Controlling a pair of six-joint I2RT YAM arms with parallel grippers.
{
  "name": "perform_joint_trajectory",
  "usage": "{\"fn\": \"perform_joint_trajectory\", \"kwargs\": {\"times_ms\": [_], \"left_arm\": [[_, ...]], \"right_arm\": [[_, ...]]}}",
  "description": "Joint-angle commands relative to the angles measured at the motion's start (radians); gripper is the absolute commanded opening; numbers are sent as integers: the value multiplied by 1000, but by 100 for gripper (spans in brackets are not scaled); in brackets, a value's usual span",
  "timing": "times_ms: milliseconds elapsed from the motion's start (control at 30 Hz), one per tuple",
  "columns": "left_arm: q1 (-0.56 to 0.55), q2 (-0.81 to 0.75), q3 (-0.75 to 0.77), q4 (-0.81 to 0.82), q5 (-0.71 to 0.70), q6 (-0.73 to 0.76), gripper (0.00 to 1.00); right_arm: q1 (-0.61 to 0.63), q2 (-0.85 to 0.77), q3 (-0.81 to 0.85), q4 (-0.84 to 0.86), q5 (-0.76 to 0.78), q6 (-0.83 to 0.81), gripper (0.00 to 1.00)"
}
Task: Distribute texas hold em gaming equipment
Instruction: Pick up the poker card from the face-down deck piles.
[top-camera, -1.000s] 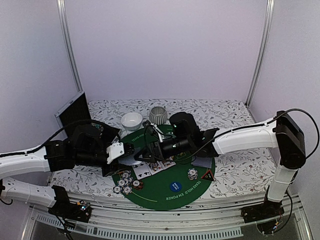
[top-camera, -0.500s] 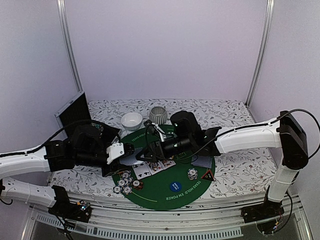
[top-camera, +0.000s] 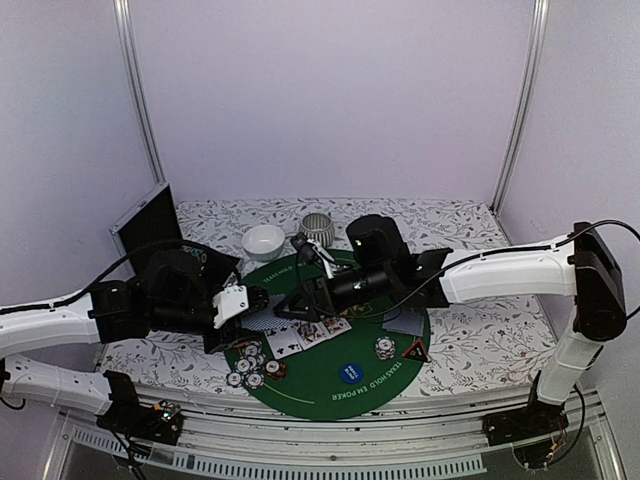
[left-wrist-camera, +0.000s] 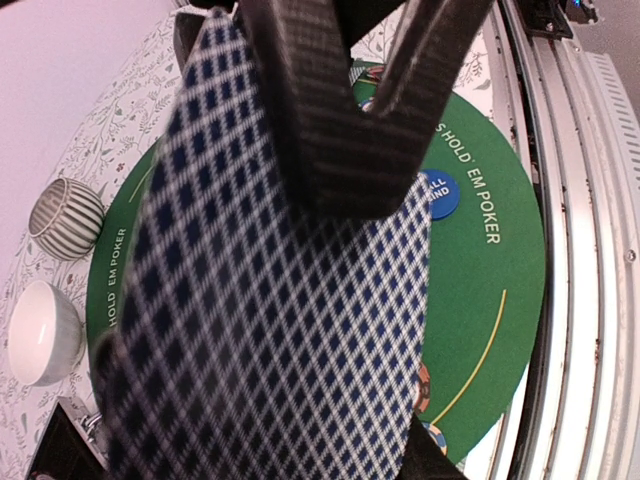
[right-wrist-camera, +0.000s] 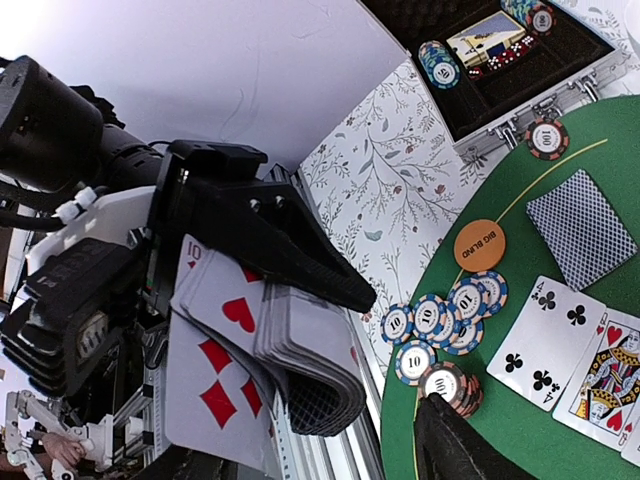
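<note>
Seemingly mid-deal: left claw (top-camera: 258, 305) clenches the card deck (right-wrist-camera: 300, 370); right claw (top-camera: 302, 285), state unclear, just opposite, should next pinch one card.

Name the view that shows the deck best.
Right wrist: the deck shows its red ten face, edges and thickness, sharp. Left wrist gives only its blurred checked back, filling the frame; top external shows it tiny.

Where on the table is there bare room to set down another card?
Free: the near strip of the mat between the chip piles and the blue disc, and the flowered cloth right of the triangle. Crowded: the mat's left-middle, around the face-up cards.
</note>
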Motion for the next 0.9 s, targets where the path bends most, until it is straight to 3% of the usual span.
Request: {"fn": "perform_joint_trajectory", "kwargs": {"times_ms": [0,333,567,867], "left_arm": [[-5,-3,27,19,11,-4,29],[-4,-7,27,18,10,-5,29],[-4,-6,27,18,6,-6,28],[-4,-4,27,16,5,-8,28]], "right_arm": [[-5,-35,46,-13,7,-35,61],[0,-35,58,-44,28,-41,34],[0,-53,49,-73,62,-59,8],[-11,-98,28,-90,65,-74,3]]}}
